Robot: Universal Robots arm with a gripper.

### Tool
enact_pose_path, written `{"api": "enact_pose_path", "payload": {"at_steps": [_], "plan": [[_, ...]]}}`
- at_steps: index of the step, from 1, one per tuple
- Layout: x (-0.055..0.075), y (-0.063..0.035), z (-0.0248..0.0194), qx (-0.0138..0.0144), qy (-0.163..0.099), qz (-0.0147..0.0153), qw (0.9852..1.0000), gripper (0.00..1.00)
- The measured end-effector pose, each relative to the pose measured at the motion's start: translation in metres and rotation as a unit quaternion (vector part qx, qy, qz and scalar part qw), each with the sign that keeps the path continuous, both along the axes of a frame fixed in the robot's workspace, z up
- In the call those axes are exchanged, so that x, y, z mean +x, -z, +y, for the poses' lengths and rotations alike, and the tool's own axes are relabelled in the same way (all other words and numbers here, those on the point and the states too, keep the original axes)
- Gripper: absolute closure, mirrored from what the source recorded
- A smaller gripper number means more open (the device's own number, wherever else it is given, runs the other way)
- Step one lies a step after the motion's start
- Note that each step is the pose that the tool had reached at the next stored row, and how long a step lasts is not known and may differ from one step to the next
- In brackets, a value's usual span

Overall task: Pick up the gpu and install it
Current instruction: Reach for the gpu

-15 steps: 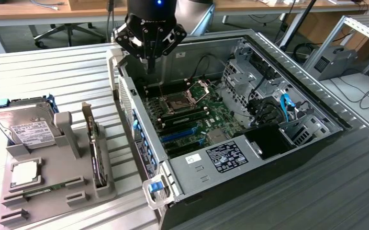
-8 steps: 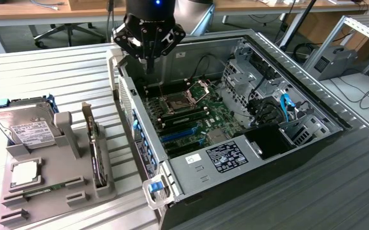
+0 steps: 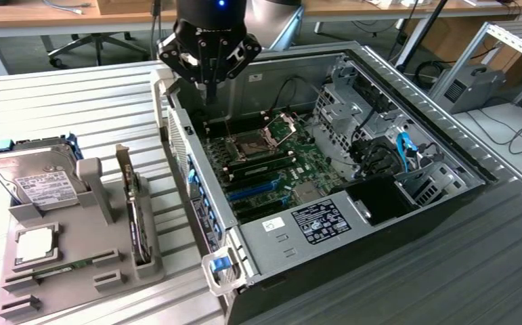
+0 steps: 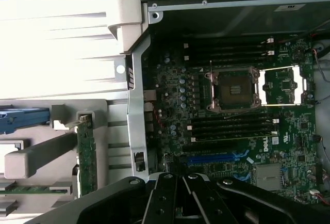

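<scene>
The gpu (image 3: 135,211) stands on edge in a slot of the grey holder (image 3: 149,271), to the exterior view's left of the open computer case (image 3: 242,237). It is a thin green board, and its silver end bracket (image 4: 84,116) shows in the wrist view along with the board (image 4: 86,158). My gripper (image 3: 211,95) hangs above the case's back corner, over the motherboard (image 3: 270,169), well apart from the gpu. Its black fingers (image 4: 166,195) are shut together with nothing between them.
The holder also carries a silver hard drive in a blue frame (image 3: 33,177), a square processor (image 3: 35,245) and a narrow memory stick (image 3: 62,267). Blue expansion slots (image 3: 253,193) lie on the motherboard. Drive cages and cables (image 3: 378,142) stand inside the case's far side.
</scene>
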State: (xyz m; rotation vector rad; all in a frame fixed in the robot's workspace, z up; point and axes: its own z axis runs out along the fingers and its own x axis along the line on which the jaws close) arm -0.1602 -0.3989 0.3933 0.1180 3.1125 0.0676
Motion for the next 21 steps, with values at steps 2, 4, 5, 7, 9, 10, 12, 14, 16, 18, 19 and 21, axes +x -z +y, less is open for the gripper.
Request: {"api": "enact_pose_path", "payload": {"at_steps": [2,4,5,7,9,10,12,14,16,18,19,21], "plan": [[-0.0006,0.0,0.0,0.0,0.0,0.0,1.0,0.89],[-0.0019,0.0,0.0,0.0,0.0,0.0,1.0,0.89],[-0.0022,0.0,0.0,0.0,0.0,0.0,1.0,0.89],[-0.0028,0.0,0.0,0.0,0.0,0.0,1.0,0.89],[-0.0035,0.0,0.0,0.0,0.0,0.0,1.0,0.89],[-0.0038,0.0,0.0,0.0,0.0,0.0,1.0,0.89],[-0.0044,0.0,0.0,0.0,0.0,0.0,1.0,0.89],[-0.005,0.0,0.0,0.0,0.0,0.0,1.0,0.89],[-0.0062,0.0,0.0,0.0,0.0,0.0,1.0,0.89],[-0.0068,0.0,0.0,0.0,0.0,0.0,1.0,0.89],[-0.0072,0.0,0.0,0.0,0.0,0.0,1.0,0.89],[-0.0081,0.0,0.0,0.0,0.0,0.0,1.0,0.89]]}}
